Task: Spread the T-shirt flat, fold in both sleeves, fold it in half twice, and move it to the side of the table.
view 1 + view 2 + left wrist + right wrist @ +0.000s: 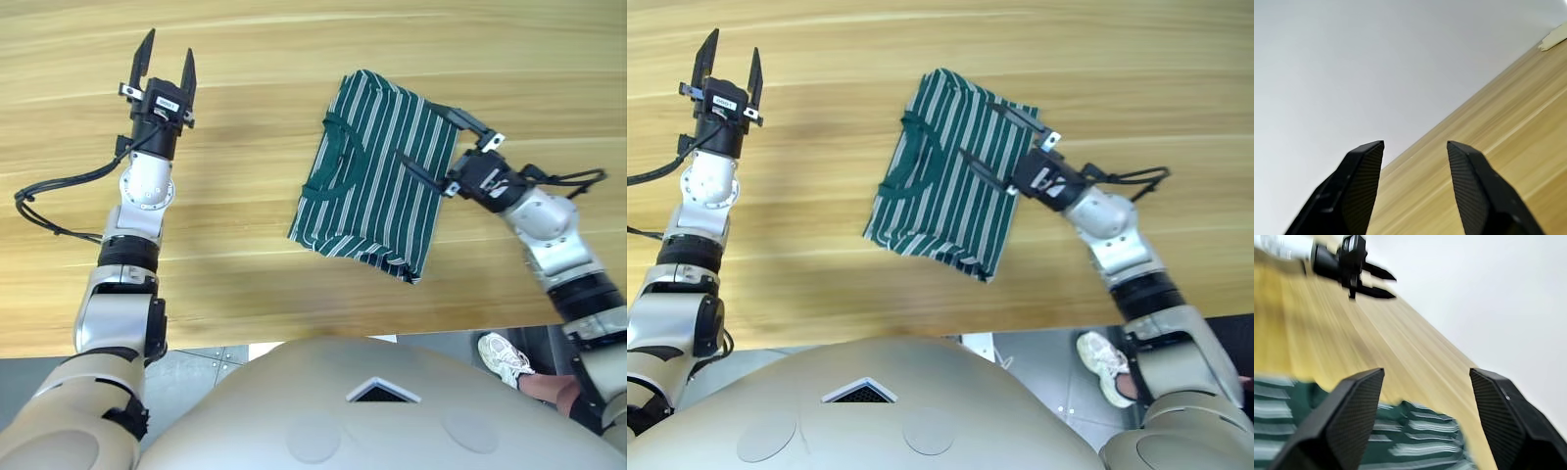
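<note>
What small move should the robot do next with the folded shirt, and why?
Probably lower the right gripper and close its fingers on the edge of the shirt, to slide it aside: the shirt already lies folded, and that gripper hangs open over it.

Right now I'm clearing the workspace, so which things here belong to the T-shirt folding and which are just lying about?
Job: folded striped T-shirt; right gripper, open over its edge; left gripper, open, apart from it; table.
Lying about: small pale thing at the table's edge, too small to identify.
</note>
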Motion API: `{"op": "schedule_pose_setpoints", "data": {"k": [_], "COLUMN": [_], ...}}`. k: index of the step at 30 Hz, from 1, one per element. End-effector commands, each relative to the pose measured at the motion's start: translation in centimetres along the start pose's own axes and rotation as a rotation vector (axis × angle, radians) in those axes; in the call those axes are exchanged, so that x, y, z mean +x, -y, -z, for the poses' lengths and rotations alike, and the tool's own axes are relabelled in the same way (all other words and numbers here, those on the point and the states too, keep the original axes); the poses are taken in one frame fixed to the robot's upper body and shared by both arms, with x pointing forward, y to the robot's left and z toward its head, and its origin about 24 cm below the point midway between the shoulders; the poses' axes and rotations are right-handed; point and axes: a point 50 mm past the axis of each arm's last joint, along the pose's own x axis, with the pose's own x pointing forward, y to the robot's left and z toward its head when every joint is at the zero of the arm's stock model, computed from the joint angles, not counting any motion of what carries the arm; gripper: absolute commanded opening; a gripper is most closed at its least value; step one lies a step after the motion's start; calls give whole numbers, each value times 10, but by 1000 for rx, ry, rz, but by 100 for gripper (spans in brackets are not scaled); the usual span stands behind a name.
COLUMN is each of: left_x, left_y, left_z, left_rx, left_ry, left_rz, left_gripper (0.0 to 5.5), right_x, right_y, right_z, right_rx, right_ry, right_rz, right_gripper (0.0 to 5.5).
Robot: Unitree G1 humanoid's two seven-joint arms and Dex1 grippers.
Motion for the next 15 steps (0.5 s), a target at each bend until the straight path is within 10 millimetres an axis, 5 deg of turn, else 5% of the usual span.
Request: {"op": "schedule_pose_setpoints", "data": {"k": [1,7,15], "left_x": [-16,-22,-23], "left_y": [7,13,15], "left_z": [0,-1,3], "left_rx": [-27,-45,-54], "left_ry": [-15,-28,-50], "left_rz": [12,40,46], "left_gripper": [239,239,239], "right_x": [-2,-15,-24], "right_y": [-41,-87,-95], "right_z": [8,15,16], "right_rx": [62,64,73], "right_ry": [-100,-191,-238], "right_rz": [-54,-229,-281], "right_gripper": [322,322,322]}}
